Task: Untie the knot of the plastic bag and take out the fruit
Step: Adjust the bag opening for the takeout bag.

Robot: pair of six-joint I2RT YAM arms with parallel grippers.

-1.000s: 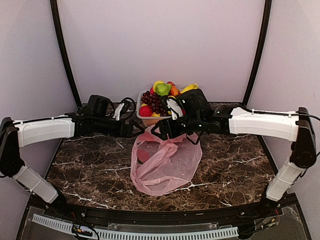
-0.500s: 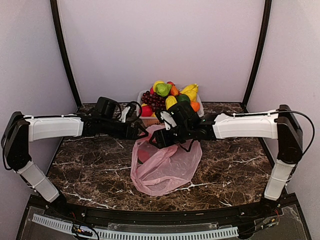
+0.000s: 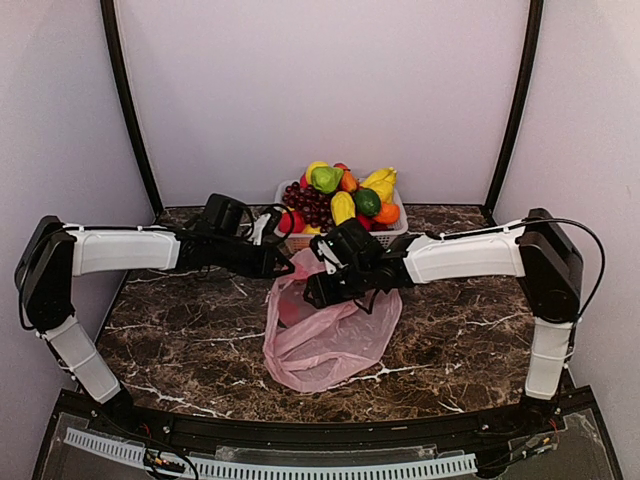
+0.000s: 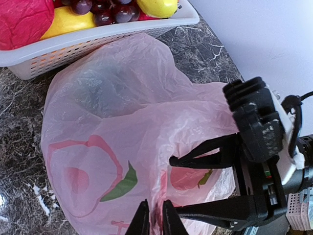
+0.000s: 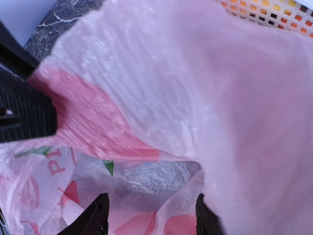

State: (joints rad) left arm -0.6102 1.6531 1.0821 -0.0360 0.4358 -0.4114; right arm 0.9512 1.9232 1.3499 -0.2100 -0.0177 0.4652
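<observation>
My left gripper (image 4: 155, 221) is nearly closed. Its two fingers stand a narrow slit apart with a fold of pink film pinched between them, at the left side of the plastic bag's (image 4: 122, 132) top edge.

My right gripper (image 5: 150, 218) is about half open. Its fingers straddle the film at the right side of the same edge, and I cannot tell whether either finger presses on it. My two grippers are just beside each other, facing across the bag's top.

The plastic bag lies slack and flattened on the table (image 3: 180, 340), with its top toward the back wall and its body running toward my bases. Red fruit shapes with green leaves are printed on the film. I cannot tell whether the film at the top is knotted, or what lies inside the bag.

Just behind the bag stands a white basket (image 4: 93, 44), and the film reaches its front wall. The fruit (image 3: 345, 195) is piled in this basket:
- a purple grape bunch (image 3: 303, 204)
- a yellow oblong fruit (image 3: 343, 206)
- a green round fruit (image 3: 325, 178) on top
- a red fruit (image 4: 22, 17) at the left end
</observation>
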